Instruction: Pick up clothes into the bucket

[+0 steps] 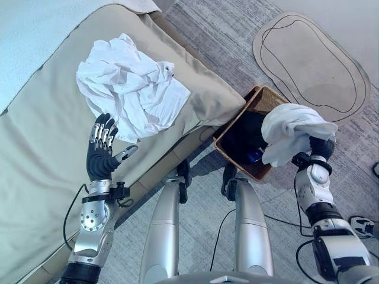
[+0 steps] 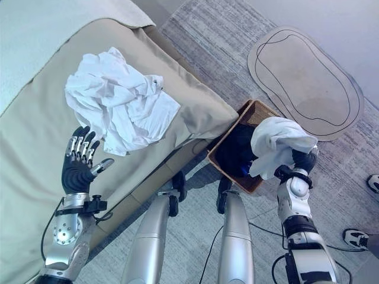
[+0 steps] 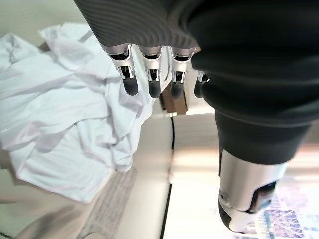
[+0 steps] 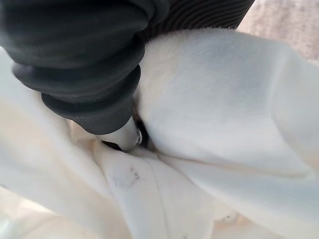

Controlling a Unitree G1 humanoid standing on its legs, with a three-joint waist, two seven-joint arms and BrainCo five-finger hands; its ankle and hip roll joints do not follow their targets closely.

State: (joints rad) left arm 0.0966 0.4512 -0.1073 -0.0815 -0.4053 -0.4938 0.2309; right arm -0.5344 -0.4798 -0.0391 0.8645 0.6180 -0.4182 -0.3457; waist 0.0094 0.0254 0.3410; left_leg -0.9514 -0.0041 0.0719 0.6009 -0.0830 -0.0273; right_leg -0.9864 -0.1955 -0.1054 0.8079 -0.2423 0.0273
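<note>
Over the wicker basket [image 1: 234, 155] on the rug [image 1: 237, 35], the right hand [image 4: 94, 64] is holding one white garment [image 1: 291, 133], its fingers buried in the cloth so their grip is not readable. One more crumpled white garment [image 1: 133, 86] is lying on the beige bed [image 1: 47, 148], just beyond the left hand [image 1: 102, 151], whose fingers are spreading straight and empty.

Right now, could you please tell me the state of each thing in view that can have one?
Left hand: open, raised over the bed, holding nothing.
Right hand: shut on the white garment.
White garment: bunched, held above the basket, not yet dropped.
Wicker basket: open-topped, on the floor beside the bed, dark clothing inside.
White shirt: crumpled, lying on the bed, untouched.
</note>
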